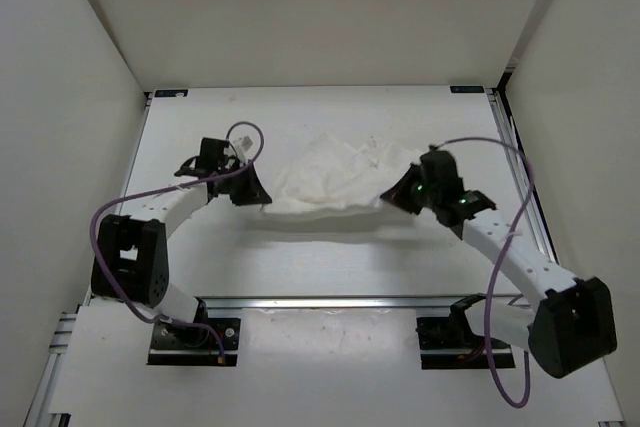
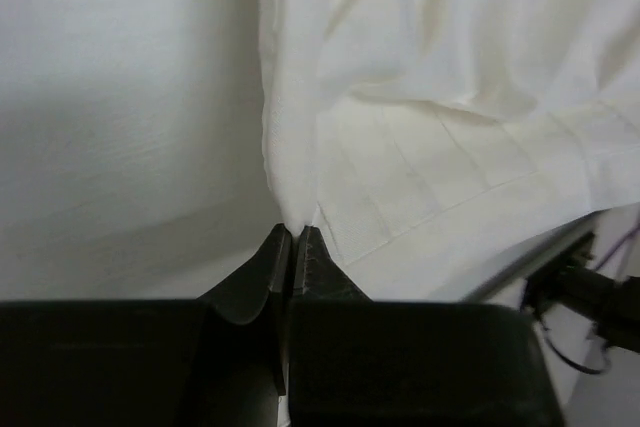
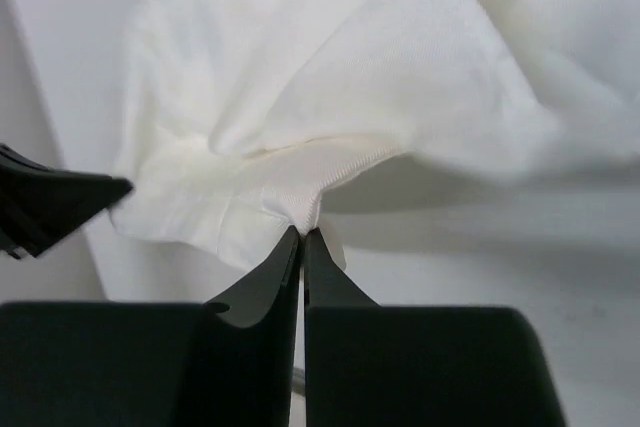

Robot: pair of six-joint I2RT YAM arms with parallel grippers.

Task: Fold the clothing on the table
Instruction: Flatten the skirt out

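Left tool and right tool pinch clothing, arms angled inward.

**Operator:** What do my arms look like from overhead?

**Spotter:** Your left arm, based at seven o'clock, is a slim white tube link between chunky matte black joint housings. Your right arm, based at five o'clock, is built the same.

**Operator:** Cabling?

**Spotter:** You've got a thin purple cable looping off each arm, and a flat black base plate under each one.

**Operator:** And the ends?

**Spotter:** Your left gripper and right gripper each have a blocky black body with two matte black fingers tapering to thin tips. You'll also see small green lights glowing on the right wrist.
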